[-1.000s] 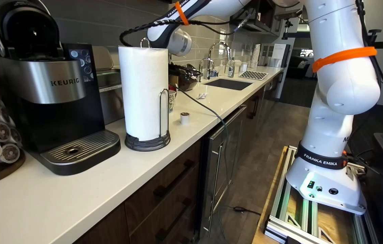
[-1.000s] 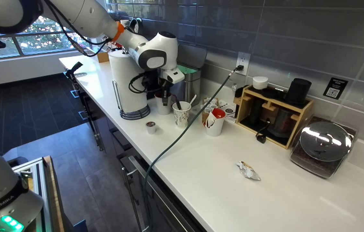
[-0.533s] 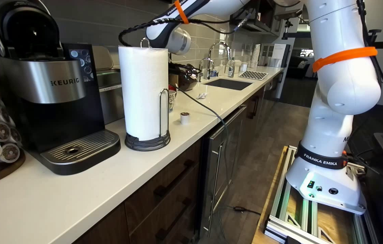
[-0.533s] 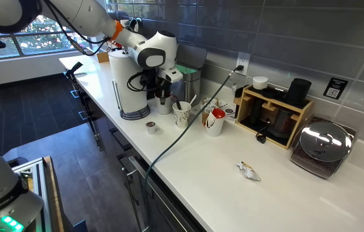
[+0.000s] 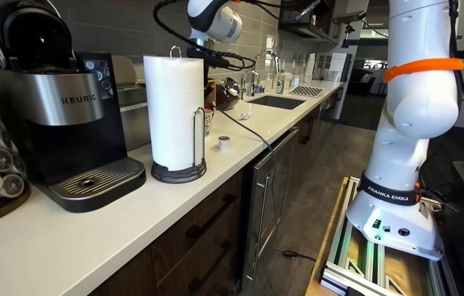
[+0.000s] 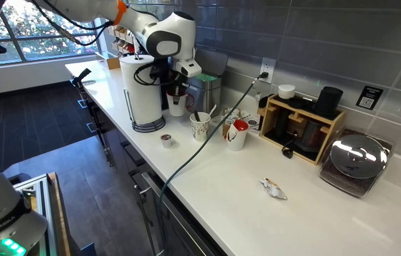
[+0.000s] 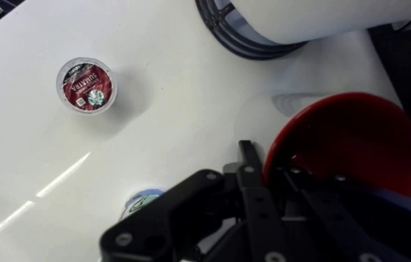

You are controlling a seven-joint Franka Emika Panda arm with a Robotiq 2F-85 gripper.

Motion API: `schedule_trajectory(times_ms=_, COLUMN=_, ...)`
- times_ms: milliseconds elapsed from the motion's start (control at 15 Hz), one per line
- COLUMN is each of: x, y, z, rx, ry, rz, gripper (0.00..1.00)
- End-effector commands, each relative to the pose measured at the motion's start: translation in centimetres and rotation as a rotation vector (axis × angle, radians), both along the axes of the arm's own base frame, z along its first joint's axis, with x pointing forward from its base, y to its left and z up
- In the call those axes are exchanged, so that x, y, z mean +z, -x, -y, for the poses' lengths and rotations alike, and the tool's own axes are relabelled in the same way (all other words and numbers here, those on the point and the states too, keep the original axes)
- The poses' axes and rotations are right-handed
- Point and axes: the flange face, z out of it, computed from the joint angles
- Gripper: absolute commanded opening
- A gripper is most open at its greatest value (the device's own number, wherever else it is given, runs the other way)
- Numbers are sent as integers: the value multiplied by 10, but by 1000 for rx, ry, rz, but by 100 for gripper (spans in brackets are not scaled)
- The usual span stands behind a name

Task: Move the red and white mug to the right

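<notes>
Wrist view: your gripper (image 7: 265, 157) is pinched on the rim of the red and white mug (image 7: 354, 142), its wall caught between the fingers (image 7: 249, 160), one outside, one down in the red interior; closed to about the wall's thickness, nothing else in hold. So the mug's body lies wholly to one side of the grip, toward the inner finger. In an exterior view it hangs just beside the paper-towel roll (image 6: 138, 96), long axis near upright; looks clear of the counter (image 6: 243, 202), though its underside is hard to read. Taking "right" as along the counter, away from the roll: the patterned paper cup (image 6: 200, 129) stands near on that side, with the cable (image 6: 218, 127) slanting across past it. Your carry turns on that neighbour; more height first would likely serve, since a one-sided pinch may let the mug swing. Sideways carry not yet done, by my reading. Pose: forearm (image 6: 134, 22) runs high past the roll's top, wrist (image 6: 186, 39) bent over, fingers pointing down.
</notes>
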Motion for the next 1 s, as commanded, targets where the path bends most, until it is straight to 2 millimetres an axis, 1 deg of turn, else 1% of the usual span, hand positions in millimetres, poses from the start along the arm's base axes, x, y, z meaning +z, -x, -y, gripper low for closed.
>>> schedule_trajectory(times_ms=0, x=53, y=27, z=14, rx=-7, ry=-49, rz=38, gripper=3)
schedule_trajectory(times_ms=133, x=79, y=40, z=25, rx=-29, ry=-47, rz=61, gripper=3)
schedule_trajectory(times_ms=267, x=104, y=55, z=43, rx=-84, ry=-42, rz=94, gripper=3)
schedule_trajectory(times_ms=333, x=113, y=64, z=54, rx=-118, ry=-40, rz=111, gripper=3)
schedule_trajectory(times_ms=467, x=126, y=80, z=82, rx=-218, ry=-38, rz=128, gripper=3)
schedule_trajectory(times_ms=600, x=131, y=99, z=112, rx=-333, ry=-46, rz=125, gripper=3)
schedule_trajectory(times_ms=667, x=129, y=109, z=128, rx=-388, ry=-52, rz=119, gripper=3)
schedule_trajectory(times_ms=933, x=109, y=141, z=186, rx=-593, ry=-105, rz=67, gripper=3)
